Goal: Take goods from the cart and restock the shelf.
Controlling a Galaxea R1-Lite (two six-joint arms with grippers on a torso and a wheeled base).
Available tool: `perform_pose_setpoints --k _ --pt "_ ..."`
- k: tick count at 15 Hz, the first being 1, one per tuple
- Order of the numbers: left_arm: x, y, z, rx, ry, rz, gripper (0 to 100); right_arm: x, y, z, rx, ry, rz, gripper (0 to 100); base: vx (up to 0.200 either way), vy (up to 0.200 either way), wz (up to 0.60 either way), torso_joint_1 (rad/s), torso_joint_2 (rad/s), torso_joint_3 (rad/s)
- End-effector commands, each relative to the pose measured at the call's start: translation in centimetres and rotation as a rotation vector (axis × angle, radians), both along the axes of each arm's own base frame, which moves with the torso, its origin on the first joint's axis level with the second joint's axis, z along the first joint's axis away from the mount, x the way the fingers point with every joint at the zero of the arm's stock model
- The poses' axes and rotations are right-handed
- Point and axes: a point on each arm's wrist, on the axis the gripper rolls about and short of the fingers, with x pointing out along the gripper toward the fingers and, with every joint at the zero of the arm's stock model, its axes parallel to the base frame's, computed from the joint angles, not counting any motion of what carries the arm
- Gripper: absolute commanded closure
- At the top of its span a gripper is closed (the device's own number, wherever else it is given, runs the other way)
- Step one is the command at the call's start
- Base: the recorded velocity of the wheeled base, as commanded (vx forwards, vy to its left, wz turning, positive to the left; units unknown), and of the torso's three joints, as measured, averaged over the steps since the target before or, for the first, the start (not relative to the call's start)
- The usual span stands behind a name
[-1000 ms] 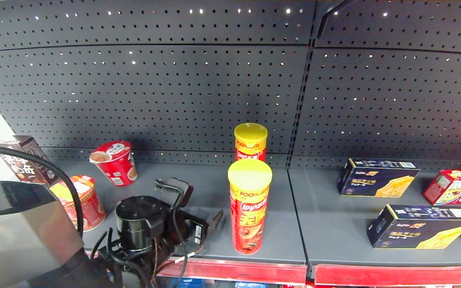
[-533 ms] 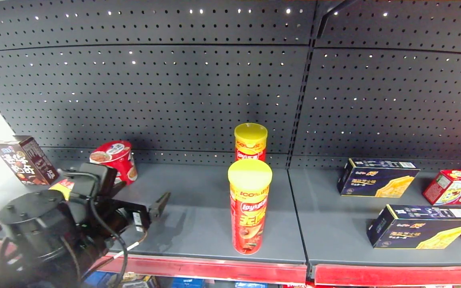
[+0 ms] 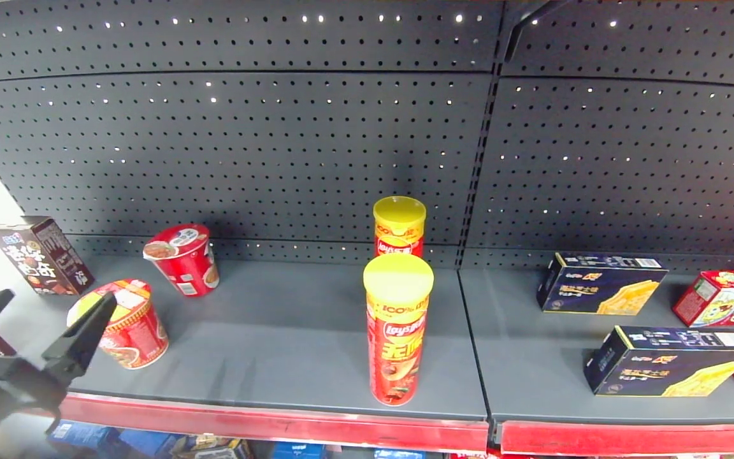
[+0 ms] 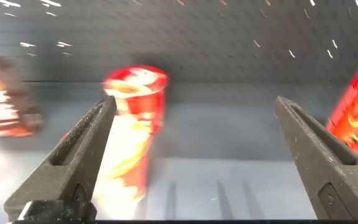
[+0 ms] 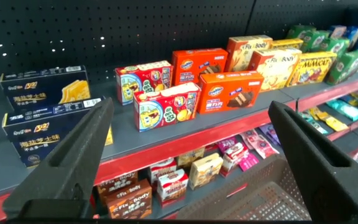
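Dark grey pegboard (image 3: 246, 140) backs the shelf (image 3: 278, 344), whose red front lip runs across the head view. Over the last second the left arm has drawn away from the middle of the shelf, where its end effector sat just beside the front crisp tube (image 3: 397, 331), and out towards the shelf's left end. The left end effector (image 3: 29, 325) now hangs at that edge, nearer the camera than the near noodle cup (image 3: 131, 325), fingers spread wide and holding nothing. Nothing on the shelf has shifted meanwhile — the front crisp tube stands upright near the lip, the rear crisp tube (image 3: 399, 226) is directly behind it by the pegboard, and the far noodle cup (image 3: 182, 258) sits behind the near one. That reads as a placement finished and the arm clearing out, so the likely next step is a trip back to the cart (image 5: 253, 205). Its mesh basket lies below the right end effector (image 5: 197, 168), which is itself released and empty. As for labels, the tubes are red with yellow lids and bands of print, and the cups are red with pictures of food. The brown box (image 3: 39, 255) and the dark blue boxes (image 3: 599, 284) carry characters and snack pictures — all printed packaging, which I leave unread.
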Motion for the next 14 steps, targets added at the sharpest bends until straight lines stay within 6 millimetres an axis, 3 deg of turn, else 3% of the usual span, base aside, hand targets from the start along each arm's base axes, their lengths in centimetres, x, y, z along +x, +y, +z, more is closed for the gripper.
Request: perform_pose_setpoints --k 1,3,4,5,8,12,14 --pt "-8.9 1.4 -1.7 0.035 -0.113 0.066 0 0.0 -0.3 0.5 -0.025 0.011 0.022 0 0.000 0.000 0.00 0.000 0.00 0.000" --pt "-12.3 1.7 -3.8 0.108 -0.142 0.063 0 -0.1 -0.5 0.7 -0.036 0.011 0.032 0 0.000 0.000 0.00 0.000 0.00 0.000" --pt "-13.0 1.8 -3.9 0.138 -0.120 0.089 0 -0.2 -0.4 0.7 -0.039 0.008 0.030 0 0.000 0.000 0.00 0.000 0.00 0.000" --pt "-13.1 1.8 -3.3 0.130 -0.174 0.112 0 -0.3 -0.4 0.7 -0.039 0.007 0.030 0 0.000 0.000 0.00 0.000 0.00 0.000" --pt "-12.5 1.7 -5.2 0.075 -0.111 0.058 0 -0.5 -0.4 0.8 -0.041 -0.005 0.026 0 0.000 0.000 0.00 0.000 0.00 0.000" --pt "-12.1 1.5 -7.9 0.067 0.151 -0.016 0 -0.6 -0.4 1.1 -0.040 -0.009 0.020 0 0.000 0.000 0.00 0.000 0.00 0.000" --pt "-12.1 1.5 -8.4 -0.037 0.202 -0.021 0 -0.7 -0.5 1.1 -0.037 -0.017 0.004 0 0.000 0.000 0.00 0.000 0.00 0.000"
